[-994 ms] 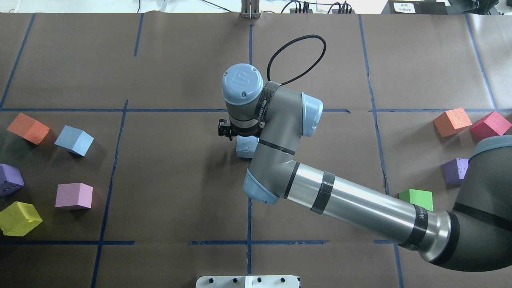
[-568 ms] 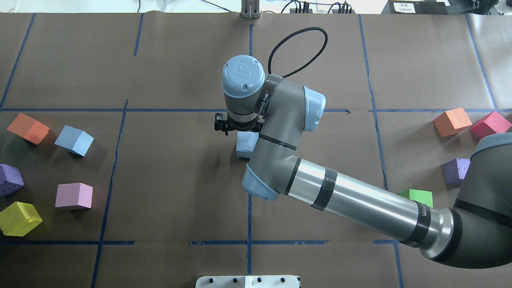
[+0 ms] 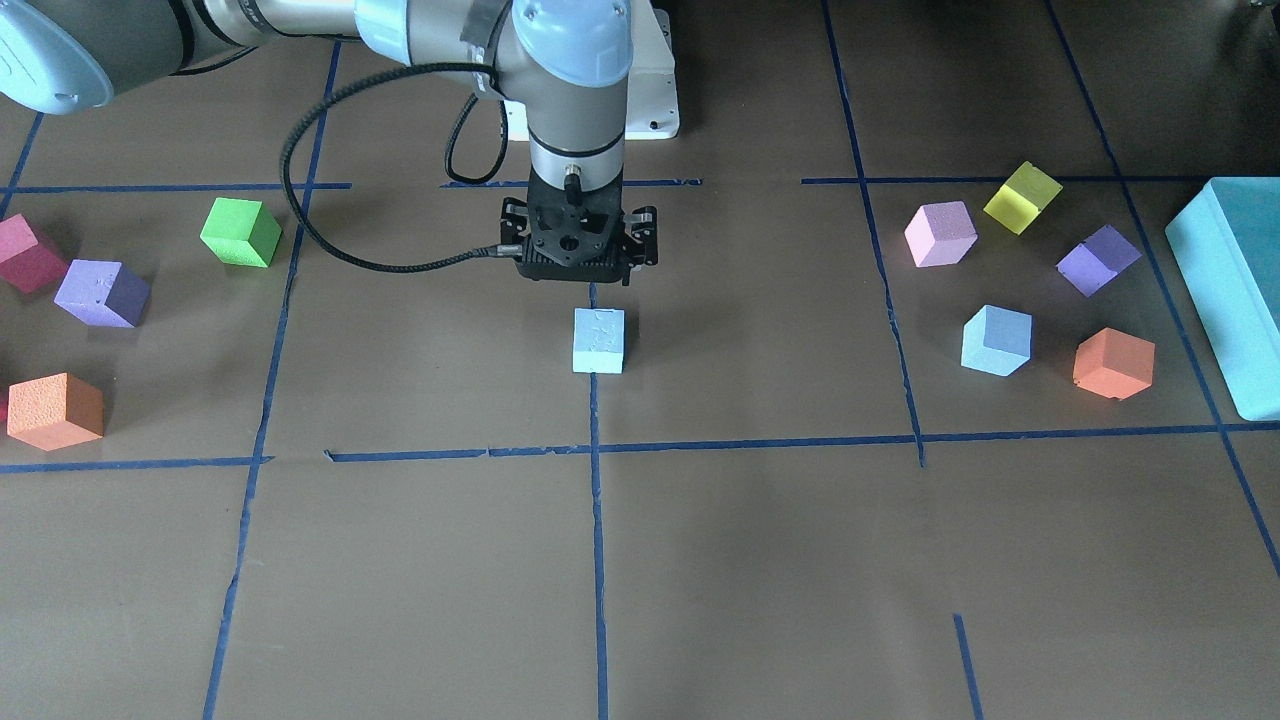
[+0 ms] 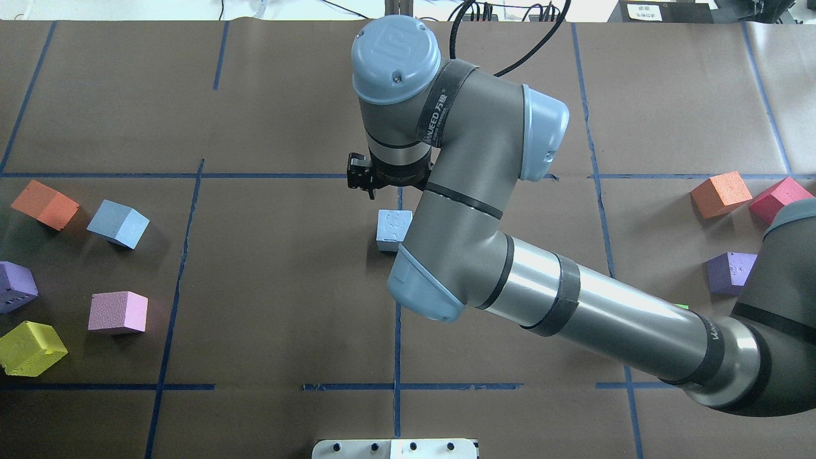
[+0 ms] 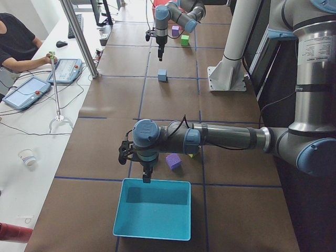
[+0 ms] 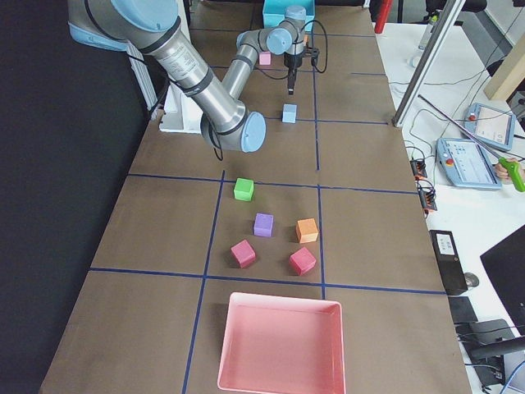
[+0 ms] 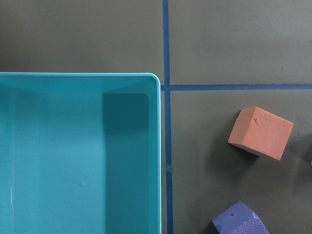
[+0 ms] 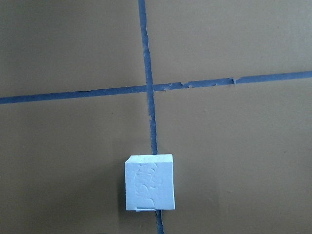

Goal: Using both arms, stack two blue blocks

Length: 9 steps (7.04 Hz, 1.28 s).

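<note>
At the far left, the left gripper (image 5: 146,177) is hanging well above the rim of a teal box (image 5: 157,220), on the side that faces the cubes. Its fingers are showing only from the table's end, so I cannot tell whether they are spread or pressed together. Its wrist camera is looking down on a corner of the box and catching no fingers at all.

Next to the box, a loose group of cubes is lying on the brown table (image 4: 287,287). It is made up of an orange cube (image 4: 44,204), the deeper blue block (image 4: 118,223) just beside it, a purple cube (image 4: 16,287), a pink cube (image 4: 118,312) and a yellow cube (image 4: 32,347). Nothing is touching the deeper blue block.

In the middle, the pale blue block (image 4: 390,228) is sitting alone and flat on the table, straddling a strip of blue tape (image 8: 146,73) and well apart from the other block. The right gripper (image 3: 578,265) is hovering clear above this block, pointing straight down and carrying nothing. Its fingers are spread wide open.

Further right, a green cube (image 3: 240,232), a second purple cube (image 4: 730,272), a second orange cube (image 4: 720,193) and a red cube (image 4: 781,199) are lying scattered. A pink tray (image 6: 279,345) is sitting at the right end.
</note>
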Each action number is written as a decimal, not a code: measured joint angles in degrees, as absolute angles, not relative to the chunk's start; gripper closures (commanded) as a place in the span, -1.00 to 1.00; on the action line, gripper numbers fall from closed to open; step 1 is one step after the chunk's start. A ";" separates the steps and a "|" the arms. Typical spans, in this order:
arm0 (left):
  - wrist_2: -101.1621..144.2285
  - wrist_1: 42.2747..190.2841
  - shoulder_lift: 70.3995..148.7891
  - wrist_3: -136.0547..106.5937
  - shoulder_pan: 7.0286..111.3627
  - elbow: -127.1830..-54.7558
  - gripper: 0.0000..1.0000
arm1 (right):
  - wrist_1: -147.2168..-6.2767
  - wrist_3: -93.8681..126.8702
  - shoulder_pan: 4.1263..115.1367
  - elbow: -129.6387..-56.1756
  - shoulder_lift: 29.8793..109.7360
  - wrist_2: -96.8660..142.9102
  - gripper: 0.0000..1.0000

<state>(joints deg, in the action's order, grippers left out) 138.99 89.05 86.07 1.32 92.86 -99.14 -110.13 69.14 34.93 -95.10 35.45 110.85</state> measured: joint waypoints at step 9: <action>129.61 108.35 89.51 -30.33 64.15 -110.84 -1.00 | -118.33 14.64 67.53 -114.58 65.20 125.89 -0.99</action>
